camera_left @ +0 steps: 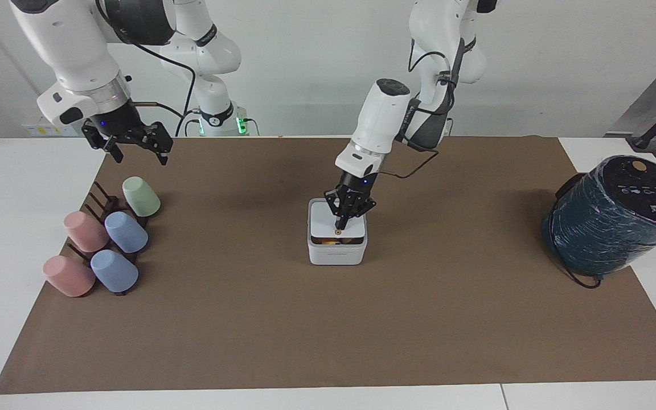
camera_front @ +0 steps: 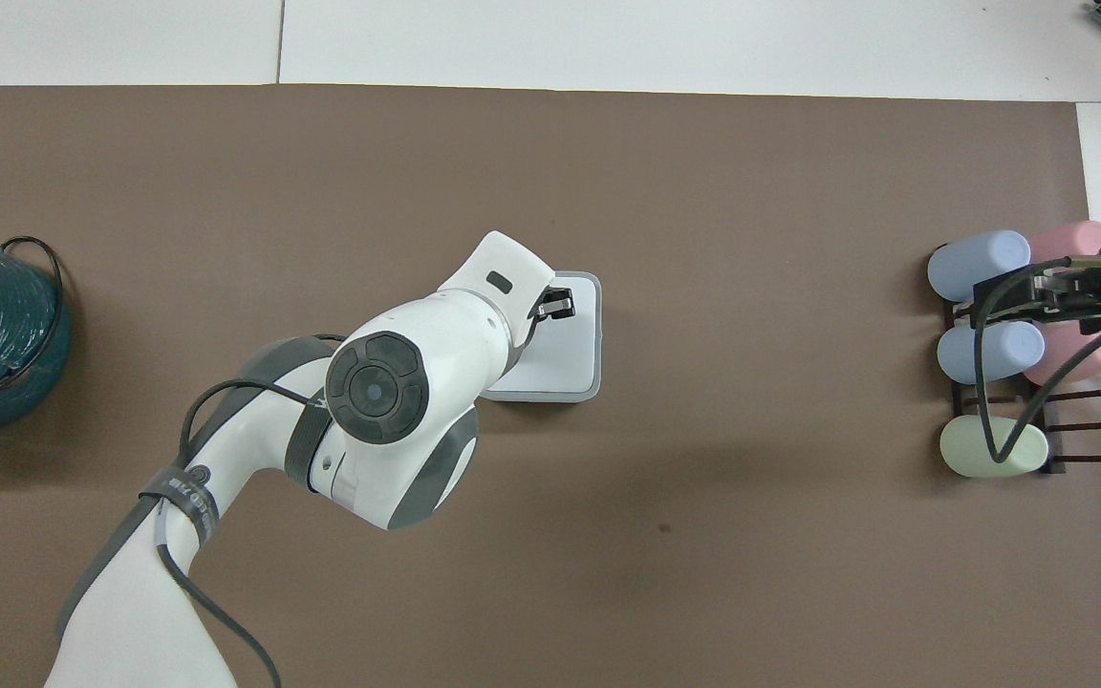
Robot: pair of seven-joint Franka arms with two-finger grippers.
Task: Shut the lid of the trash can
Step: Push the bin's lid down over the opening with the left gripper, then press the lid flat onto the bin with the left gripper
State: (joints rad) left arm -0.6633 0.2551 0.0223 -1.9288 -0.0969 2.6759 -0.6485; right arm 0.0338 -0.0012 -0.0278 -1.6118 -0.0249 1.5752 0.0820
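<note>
The small white trash can point(camera_left: 336, 253) stands in the middle of the brown mat. Its white lid point(camera_left: 326, 219) lies almost flat on it, orange dot up. A thin gap at the lid's edge farther from the robots still shows food scraps point(camera_left: 331, 240). My left gripper point(camera_left: 340, 224) is shut, with its tip pressed on the lid beside the dot. In the overhead view the left arm covers part of the lid point(camera_front: 572, 349), and the left gripper point(camera_front: 556, 304) shows over the lid's edge. My right gripper point(camera_left: 137, 154) is open and waits in the air over the cup rack.
A dark rack point(camera_left: 100, 202) with pink, blue and green cups point(camera_left: 126, 232) lying on it stands at the right arm's end of the table. A large dark teal wrapped cylinder point(camera_left: 613, 219) with a black cable sits at the left arm's end.
</note>
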